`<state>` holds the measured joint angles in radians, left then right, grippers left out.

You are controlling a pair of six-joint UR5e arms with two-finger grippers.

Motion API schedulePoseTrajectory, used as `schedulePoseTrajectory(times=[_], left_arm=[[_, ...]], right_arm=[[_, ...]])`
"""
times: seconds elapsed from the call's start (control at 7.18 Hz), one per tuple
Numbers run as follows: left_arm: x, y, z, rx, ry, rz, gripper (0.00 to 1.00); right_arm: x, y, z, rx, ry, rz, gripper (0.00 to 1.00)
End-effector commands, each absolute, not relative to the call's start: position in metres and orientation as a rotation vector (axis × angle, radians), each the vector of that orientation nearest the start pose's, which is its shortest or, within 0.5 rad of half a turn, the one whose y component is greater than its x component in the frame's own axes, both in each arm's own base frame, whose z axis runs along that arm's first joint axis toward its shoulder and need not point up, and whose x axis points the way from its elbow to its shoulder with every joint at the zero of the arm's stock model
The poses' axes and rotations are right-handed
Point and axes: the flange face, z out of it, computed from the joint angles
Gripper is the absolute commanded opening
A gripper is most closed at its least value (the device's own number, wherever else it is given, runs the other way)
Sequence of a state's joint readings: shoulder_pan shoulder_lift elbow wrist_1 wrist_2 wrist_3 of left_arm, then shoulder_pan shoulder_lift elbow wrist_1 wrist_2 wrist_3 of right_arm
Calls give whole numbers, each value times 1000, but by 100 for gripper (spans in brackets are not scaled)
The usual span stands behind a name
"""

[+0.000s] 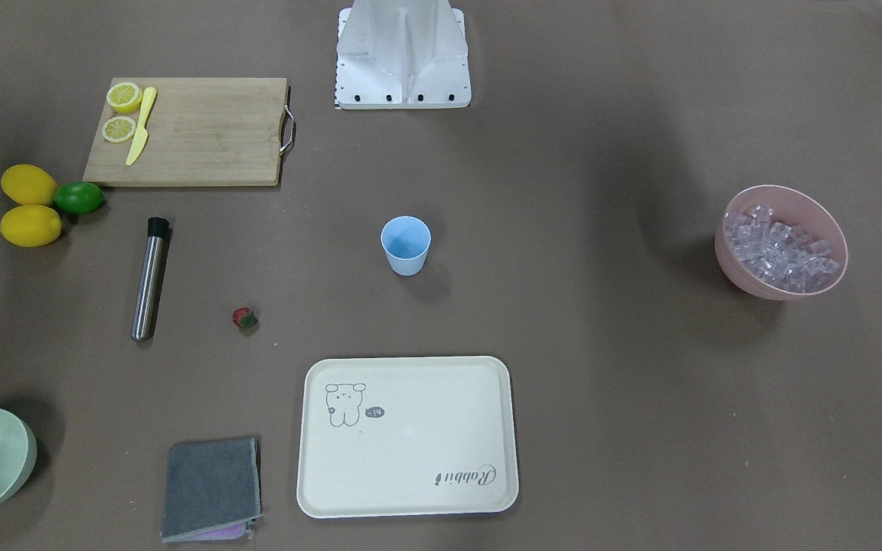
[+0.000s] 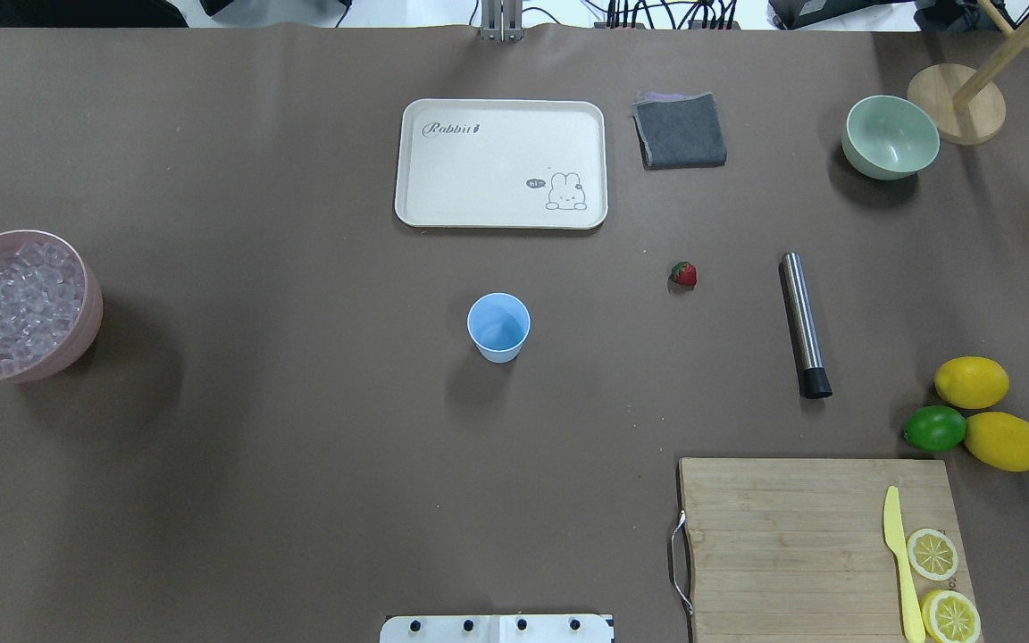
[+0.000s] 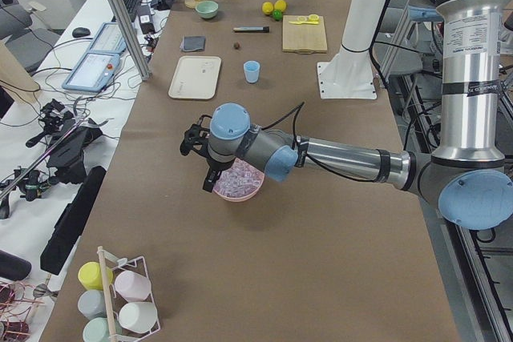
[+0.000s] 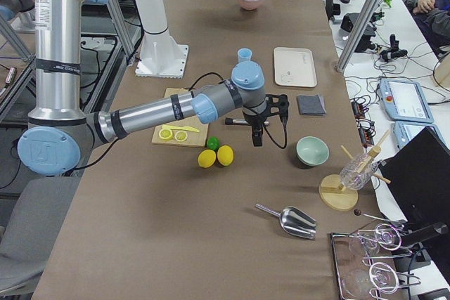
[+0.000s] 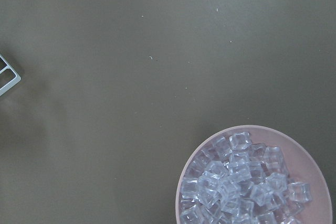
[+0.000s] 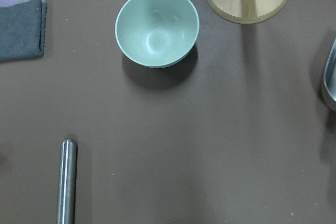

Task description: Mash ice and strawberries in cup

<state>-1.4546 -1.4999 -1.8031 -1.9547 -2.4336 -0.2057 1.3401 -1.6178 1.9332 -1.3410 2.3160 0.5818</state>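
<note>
The left end effector [image 3: 211, 180] is hanging by the pink bowl [image 2: 93, 323] of ice [image 2: 10, 304], well left of the cup [image 2: 498, 327], and the right end effector [image 4: 257, 138] is hovering far to the cup's right. Both are open. The strawberry [image 2: 683, 274] is lying on the table [image 2: 300, 402], apart from the cup, on its right.

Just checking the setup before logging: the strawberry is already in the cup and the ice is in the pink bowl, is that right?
Not quite: the strawberry lies on the table, apart from the cup, as the overhead view shows. The ice is in the pink bowl.
</note>
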Motion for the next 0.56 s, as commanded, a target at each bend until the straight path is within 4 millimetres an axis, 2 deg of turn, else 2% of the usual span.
schedulePoseTrajectory(times=[0.0,0.14,0.42], left_arm=[[53,-479,506,338,861,132,98],[93,-475,514,326,837,146,98],[154,-464,534,323,805,147,98]], right_arm=[[-101,-490,451,165,-860,155,100],[-110,-491,447,166,-858,147,100],[-116,-488,440,172,-864,131,100]])
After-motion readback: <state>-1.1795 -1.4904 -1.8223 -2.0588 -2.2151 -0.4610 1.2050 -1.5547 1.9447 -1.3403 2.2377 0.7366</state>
